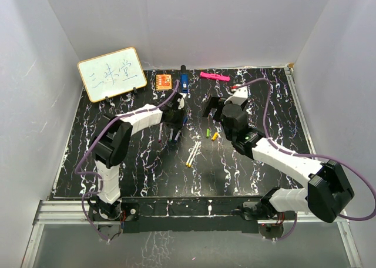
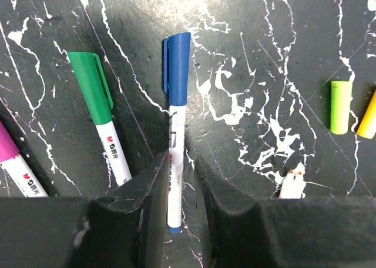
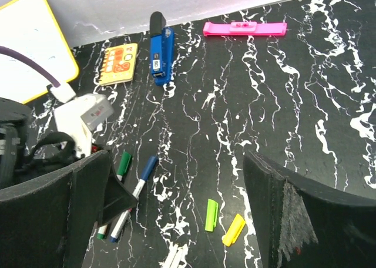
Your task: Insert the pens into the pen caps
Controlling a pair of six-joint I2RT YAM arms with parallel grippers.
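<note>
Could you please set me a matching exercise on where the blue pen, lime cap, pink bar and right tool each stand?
1 blue pen
2 lime cap
3 pink bar
4 right tool

A open, holding nothing
B between fingers of the left tool
C at the far edge of the table
D loose beside the yellow cap

Pairs: 1-B, 2-D, 3-C, 4-A

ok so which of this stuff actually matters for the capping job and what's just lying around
Job: blue-capped pen, green-capped pen, magenta-capped pen, two uncapped pens, lime cap, yellow cap.
Lying about: whiteboard, orange card, blue chunky object, pink bar.
</note>
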